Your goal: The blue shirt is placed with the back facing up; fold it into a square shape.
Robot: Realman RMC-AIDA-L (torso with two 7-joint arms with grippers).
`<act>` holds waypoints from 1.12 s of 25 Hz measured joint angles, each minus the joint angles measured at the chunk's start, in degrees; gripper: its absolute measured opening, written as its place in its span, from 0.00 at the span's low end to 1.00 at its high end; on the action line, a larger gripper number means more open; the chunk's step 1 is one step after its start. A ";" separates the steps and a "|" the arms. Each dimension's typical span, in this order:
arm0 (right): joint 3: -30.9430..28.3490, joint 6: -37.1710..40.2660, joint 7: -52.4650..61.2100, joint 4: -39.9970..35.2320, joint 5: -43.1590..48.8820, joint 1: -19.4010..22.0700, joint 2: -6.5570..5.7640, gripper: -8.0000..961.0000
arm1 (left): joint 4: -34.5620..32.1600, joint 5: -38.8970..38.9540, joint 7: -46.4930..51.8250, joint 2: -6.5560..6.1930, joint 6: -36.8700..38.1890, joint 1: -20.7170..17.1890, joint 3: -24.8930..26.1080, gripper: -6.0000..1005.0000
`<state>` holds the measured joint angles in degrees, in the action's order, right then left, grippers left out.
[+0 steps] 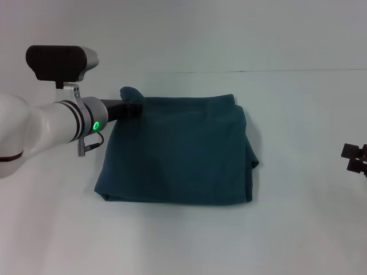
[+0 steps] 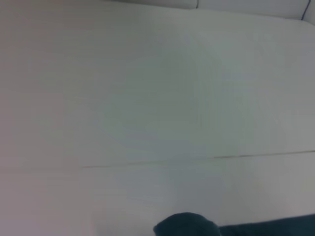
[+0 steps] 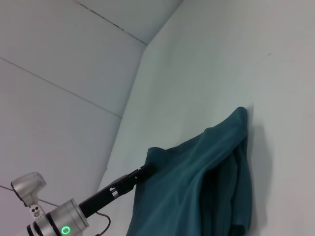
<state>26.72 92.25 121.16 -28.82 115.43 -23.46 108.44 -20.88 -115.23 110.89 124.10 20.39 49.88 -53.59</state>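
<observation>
**At the Far-Left Corner, a Gripper Closes on the Folded Shirt**

On the left of the white table (image 1: pixel 189 240), the robot's left arm (image 1: pixel 40 129) reaches in from the edge of the head view, a green light glowing on its wrist ring and a dark camera housing (image 1: pixel 60 62) riding above it. Its left gripper (image 1: pixel 133 107) sits at the far-left corner of the blue shirt (image 1: pixel 183 152), its black fingers half open and closing on a small bunch of cloth that stands up as a rounded hump just beyond them. The right wrist view shows the same gripper from the other side: the dark fingers (image 3: pixel 140 175) are closing on the cloth where the corner rises off the table. The left wrist view catches only that hump of fabric at its lower edge, against bare white surface.

At the middle of the table, the shirt lies folded into a rough rectangle with its plain side up. Its near edge runs fairly straight, and its left edge slants outward toward the near-left corner. Along the right side the layers do not line up, and a small flap pokes out past the edge.

Well apart at the far right edge of the head view, the right gripper (image 1: pixel 356 158) hovers off the shirt, touching nothing; I cannot tell whether its fingers are spread or together.
</observation>
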 joint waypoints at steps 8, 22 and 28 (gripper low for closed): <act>0.00 -0.24 0.08 0.00 0.15 -0.08 -0.04 0.92 | -0.76 0.02 0.66 0.00 -0.03 -0.32 0.14 0.19; 0.00 -0.39 0.04 -0.01 0.51 -0.13 -0.08 0.92 | -1.35 0.19 0.84 0.00 -0.18 -0.89 4.60 0.08; 0.00 -0.72 0.04 0.00 0.51 -0.34 -0.08 0.92 | -1.81 0.25 1.41 -0.05 -0.04 -1.84 5.47 0.08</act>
<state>26.72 91.53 121.20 -28.83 115.94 -23.80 108.37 -22.69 -114.98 112.30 124.05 20.35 48.04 -48.13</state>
